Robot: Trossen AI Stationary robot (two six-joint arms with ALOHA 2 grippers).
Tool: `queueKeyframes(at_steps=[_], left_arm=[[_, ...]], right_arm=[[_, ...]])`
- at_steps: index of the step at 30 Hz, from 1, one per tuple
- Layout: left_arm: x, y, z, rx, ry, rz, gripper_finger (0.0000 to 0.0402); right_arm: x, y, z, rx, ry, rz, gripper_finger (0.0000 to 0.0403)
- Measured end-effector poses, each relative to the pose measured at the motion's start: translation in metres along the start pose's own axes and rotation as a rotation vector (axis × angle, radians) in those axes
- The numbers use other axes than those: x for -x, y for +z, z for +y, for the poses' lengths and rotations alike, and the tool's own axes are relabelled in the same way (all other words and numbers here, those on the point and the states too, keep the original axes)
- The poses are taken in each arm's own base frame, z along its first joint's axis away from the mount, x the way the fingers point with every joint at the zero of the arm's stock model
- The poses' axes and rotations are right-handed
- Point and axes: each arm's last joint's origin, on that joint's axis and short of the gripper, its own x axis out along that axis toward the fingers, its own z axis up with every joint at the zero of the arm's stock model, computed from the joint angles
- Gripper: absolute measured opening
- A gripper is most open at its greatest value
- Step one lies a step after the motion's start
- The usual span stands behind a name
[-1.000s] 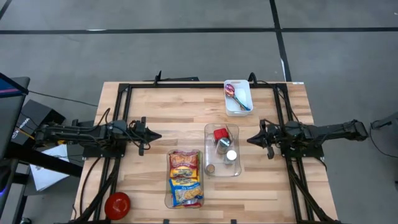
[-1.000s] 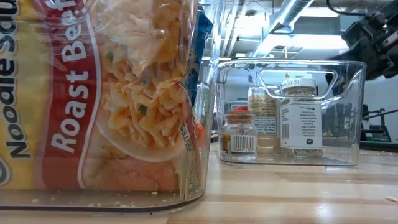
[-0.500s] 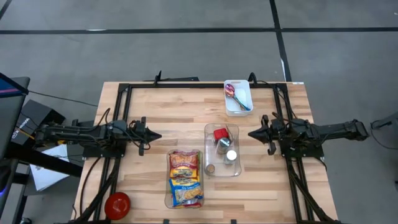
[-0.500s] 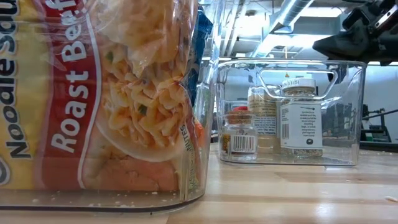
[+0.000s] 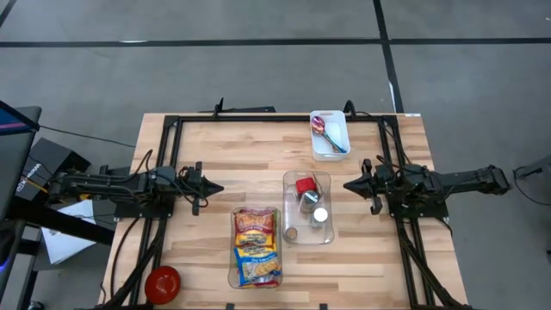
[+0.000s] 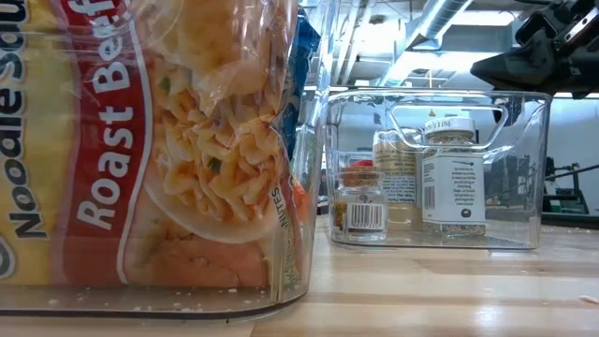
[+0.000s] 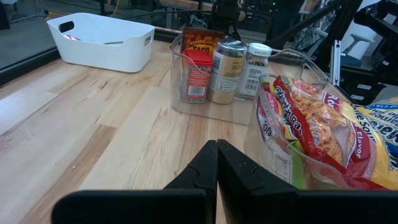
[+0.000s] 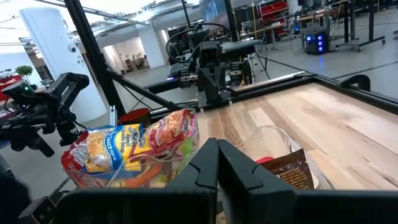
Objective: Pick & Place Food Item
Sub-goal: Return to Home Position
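Note:
Several noodle packets [image 5: 256, 246] lie in a clear bin [image 5: 233, 277] near the table's front edge; they fill the left of the low view [image 6: 150, 140]. Spice jars [image 5: 308, 200] stand in a second clear bin [image 5: 289, 176] at mid-table, also in the left wrist view [image 7: 214, 71]. My left gripper [image 5: 215, 187] hovers shut to the left of both bins, its fingers meeting [image 7: 217, 146]. My right gripper [image 5: 347, 185] hovers shut to the right of the jar bin, fingers together [image 8: 217, 144], and is dark at the low view's upper right [image 6: 487, 67]. Neither holds anything.
A white tray [image 5: 341, 129] with spoon-like items stands at the back of the table, right of the middle. A red round object [image 5: 162, 284] sits at the front left corner. A black frame [image 5: 172, 129] runs along the table's sides and back. Bare wood lies between the grippers and the bins.
My right gripper has risen a little and tipped its fingers up to about level beside the jar bin, then held still. It stays shut.

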Motion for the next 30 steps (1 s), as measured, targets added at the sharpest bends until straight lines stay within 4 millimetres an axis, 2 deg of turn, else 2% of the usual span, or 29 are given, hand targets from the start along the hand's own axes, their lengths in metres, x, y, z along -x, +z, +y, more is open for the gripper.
queueKeyframes(at_steps=[30], left_arm=[[-0.0006, 0.0009, 0.0007, -0.050, 0.012, -0.009, 0.0000]], right_arm=[[0.0000, -0.0002, 0.0000, 0.000, -0.001, 0.006, 0.0000]])
